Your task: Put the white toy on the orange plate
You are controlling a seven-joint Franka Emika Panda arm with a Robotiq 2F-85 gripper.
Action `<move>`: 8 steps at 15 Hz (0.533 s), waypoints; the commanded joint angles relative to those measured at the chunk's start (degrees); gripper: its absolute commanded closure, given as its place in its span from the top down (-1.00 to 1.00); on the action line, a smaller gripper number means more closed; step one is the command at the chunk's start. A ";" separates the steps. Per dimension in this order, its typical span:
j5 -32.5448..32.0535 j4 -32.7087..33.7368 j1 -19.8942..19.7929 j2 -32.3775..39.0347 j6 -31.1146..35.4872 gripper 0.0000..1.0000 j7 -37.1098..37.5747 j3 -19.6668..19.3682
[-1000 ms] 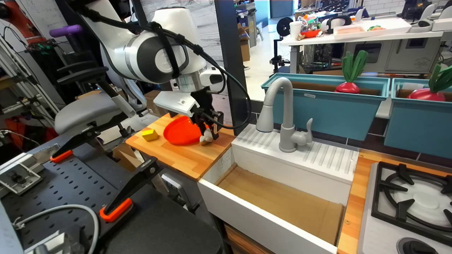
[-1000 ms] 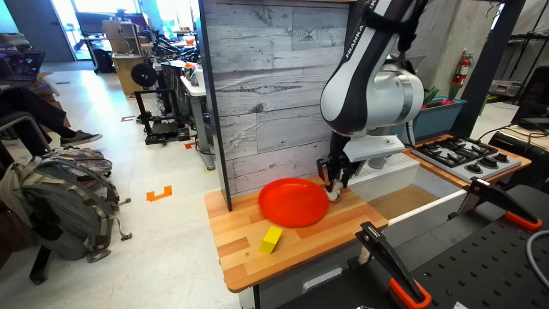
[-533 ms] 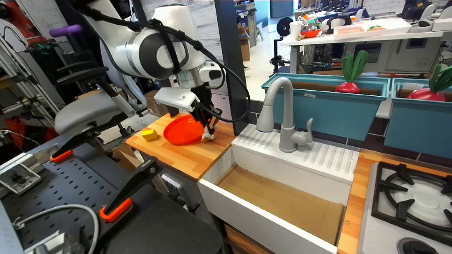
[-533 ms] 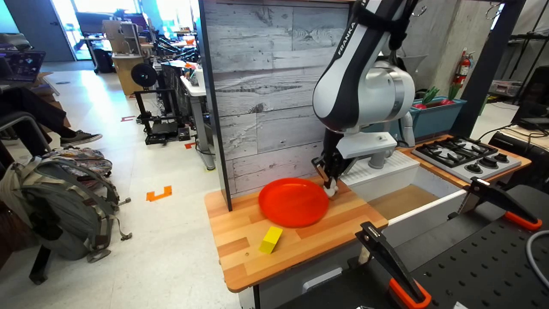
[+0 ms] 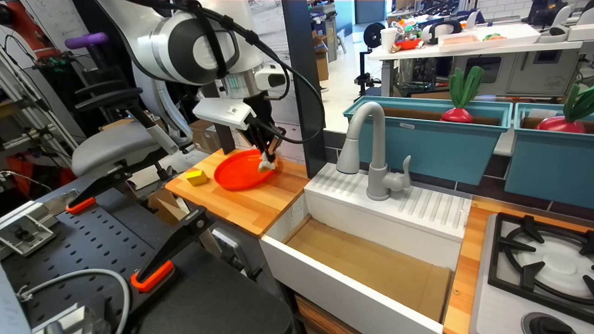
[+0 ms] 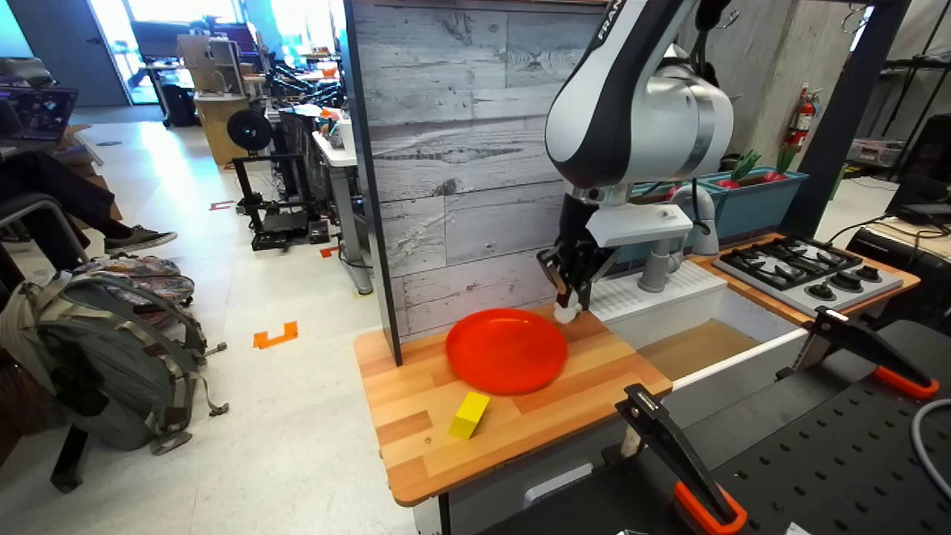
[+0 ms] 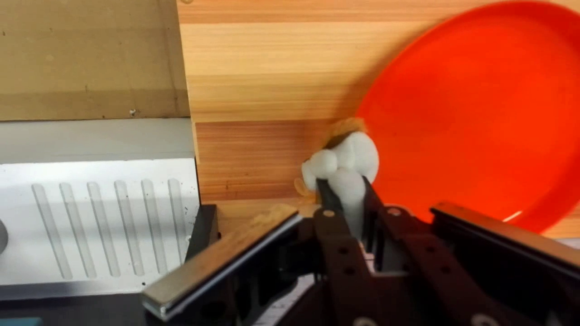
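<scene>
One gripper [image 7: 348, 192]: we see its jaws pinched around the white toy [image 7: 360, 156].
White toy: held at the rim of the orange plate [image 7: 476, 122]; whether they touch, we cannot tell.
Yellow block [image 6: 469, 416]: on the wooden counter [image 6: 587, 386], near the plate, across it from the toy.
Sink [image 5: 348, 301]: apart from the plate, on the toy's side.

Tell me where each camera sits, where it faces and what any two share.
Exterior view: raised in front of the sink, facing over it toward the faucet; arm and hand show.
Exterior view: raised beside the wooden counter, facing across it toward the panelled wall; arm and hand show.
Wrist view: on the arm's end, facing down at the white toy and orange plate; only the hand shows.
Both exterior views share the yellow block.
</scene>
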 commanded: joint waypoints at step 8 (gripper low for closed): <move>-1.79 0.28 4.40 -1.04 -2.79 -0.93 -0.62 0.82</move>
